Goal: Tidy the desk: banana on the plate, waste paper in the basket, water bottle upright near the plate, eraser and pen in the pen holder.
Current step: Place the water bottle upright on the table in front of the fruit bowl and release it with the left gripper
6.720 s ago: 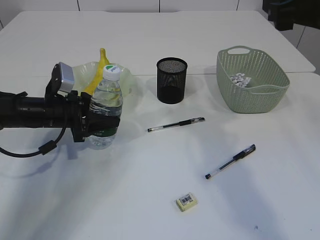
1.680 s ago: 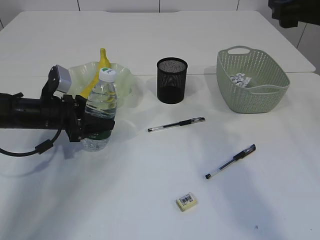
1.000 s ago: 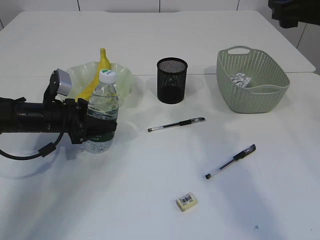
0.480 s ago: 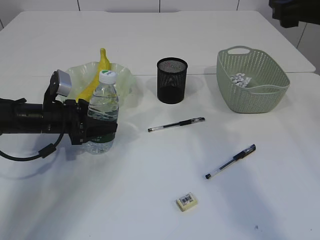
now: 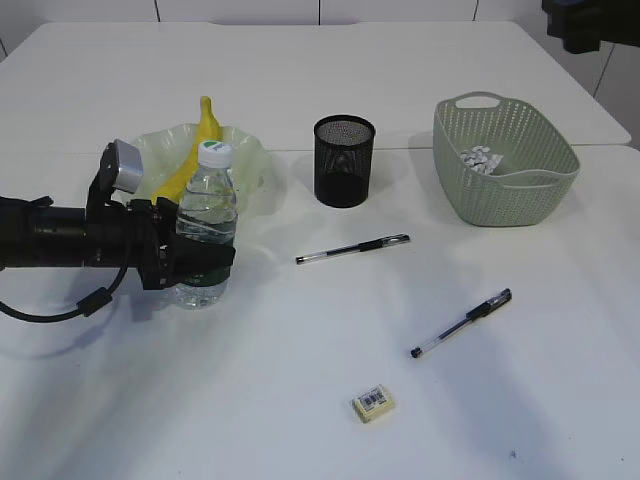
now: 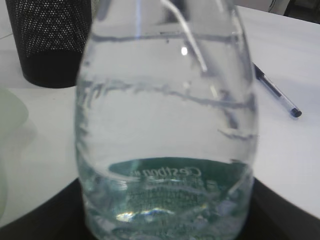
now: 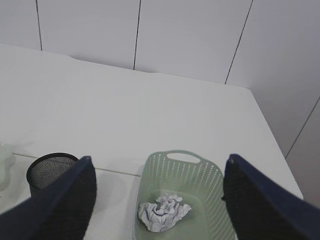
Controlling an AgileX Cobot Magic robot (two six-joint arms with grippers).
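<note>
Toward the desk's [image 5: 300,420] left edge, the left gripper [image 5: 185,262] has its jaws around the water bottle's [image 5: 205,235] dark green label, the bottle upright just in front of the ruffled plate [image 5: 245,160] holding the banana [image 5: 195,145]. Whether the jaws press or have slackened, I cannot tell. Nearly full, the bottle should feel weighty; its thin clear wall looks slick and squashy, so the labelled lower body seems the safest hold. Centre: pen holder [image 5: 343,160], two pens [image 5: 352,249] [image 5: 461,323], eraser [image 5: 372,404] near the front edge. Right: basket [image 5: 505,195] with waste paper [image 5: 480,158]; the right gripper [image 7: 157,200] hangs above, jaws wide apart, empty.
</note>
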